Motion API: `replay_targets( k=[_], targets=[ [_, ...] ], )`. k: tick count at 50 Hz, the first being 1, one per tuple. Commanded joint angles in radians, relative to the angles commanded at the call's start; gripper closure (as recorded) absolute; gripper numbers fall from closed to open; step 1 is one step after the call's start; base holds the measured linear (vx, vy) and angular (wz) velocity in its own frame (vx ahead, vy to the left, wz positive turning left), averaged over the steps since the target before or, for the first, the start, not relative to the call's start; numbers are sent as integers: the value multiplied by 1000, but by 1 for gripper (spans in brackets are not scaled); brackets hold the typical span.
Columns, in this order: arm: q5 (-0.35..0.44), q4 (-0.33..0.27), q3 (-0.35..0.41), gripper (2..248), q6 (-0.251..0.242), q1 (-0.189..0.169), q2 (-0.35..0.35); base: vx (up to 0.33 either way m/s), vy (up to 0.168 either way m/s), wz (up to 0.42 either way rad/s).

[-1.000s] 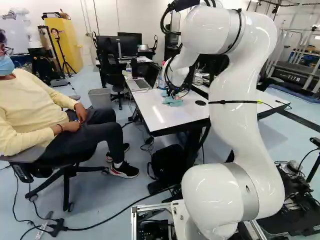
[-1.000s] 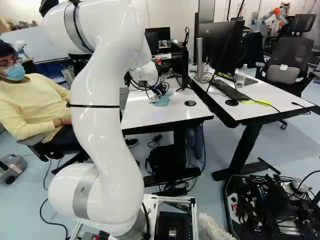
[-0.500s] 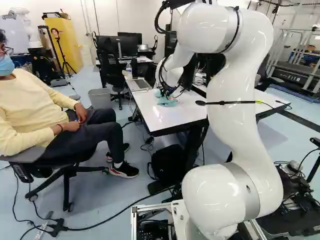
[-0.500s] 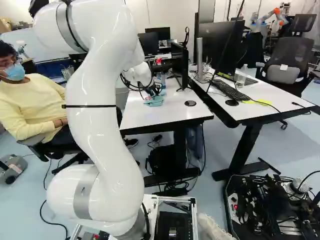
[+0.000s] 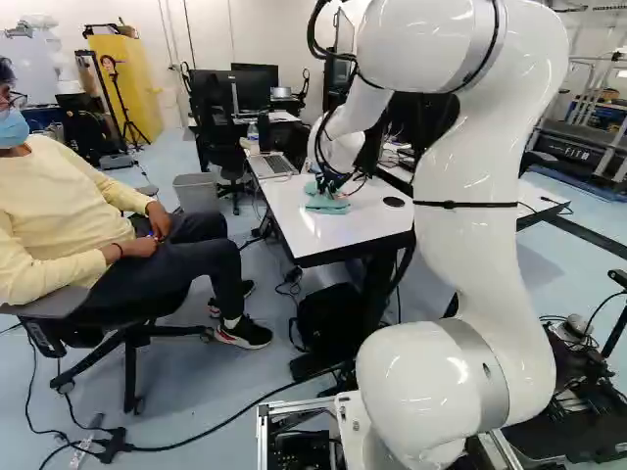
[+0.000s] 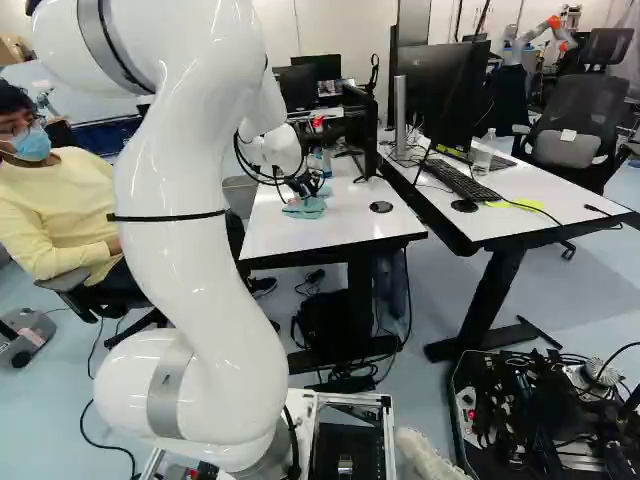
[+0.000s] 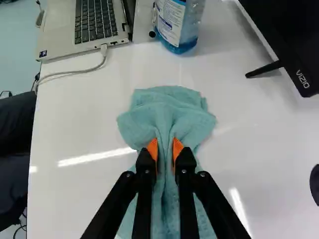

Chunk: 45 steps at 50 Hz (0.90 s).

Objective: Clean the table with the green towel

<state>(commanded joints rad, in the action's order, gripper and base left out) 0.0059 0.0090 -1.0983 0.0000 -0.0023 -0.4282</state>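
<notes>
In the left base view my gripper [image 5: 331,184] is low over the white table [image 5: 338,235], at the green towel [image 5: 327,204]. The wrist view shows the gripper [image 7: 165,152] shut on a bunched fold of the green towel [image 7: 167,109], an orange pad on each side of it. Cloth spreads out on the tabletop ahead of the fingers and under them. In the right base view the towel [image 6: 305,208] lies toward the far part of the table, partly behind the gripper.
Ahead of the towel stand a blue bottle [image 7: 178,25] and a laptop [image 7: 82,25] with a cable. A monitor foot [image 7: 264,68] and a black disc [image 6: 381,207] are to one side. A seated person's leg is beside the table. Another robot [image 6: 535,35] stands far back.
The arm has shifted at the table, carrying the gripped towel slightly left and nearer the table's front in the base views. The base has not moved.
</notes>
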Motion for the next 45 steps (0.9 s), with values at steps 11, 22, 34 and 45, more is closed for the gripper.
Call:
replay_targets(
  k=[11,22,34,45],
  targets=[
    [0,0,20,196,0,-32,15,0,0,0],
    [0,0,14,196,0,-64,11,0,0,0],
    [0,0,-32,196,0,-93,-25,0,0,0],
    [0,0,-90,196,0,-102,-69,0,0,0]
  ],
)
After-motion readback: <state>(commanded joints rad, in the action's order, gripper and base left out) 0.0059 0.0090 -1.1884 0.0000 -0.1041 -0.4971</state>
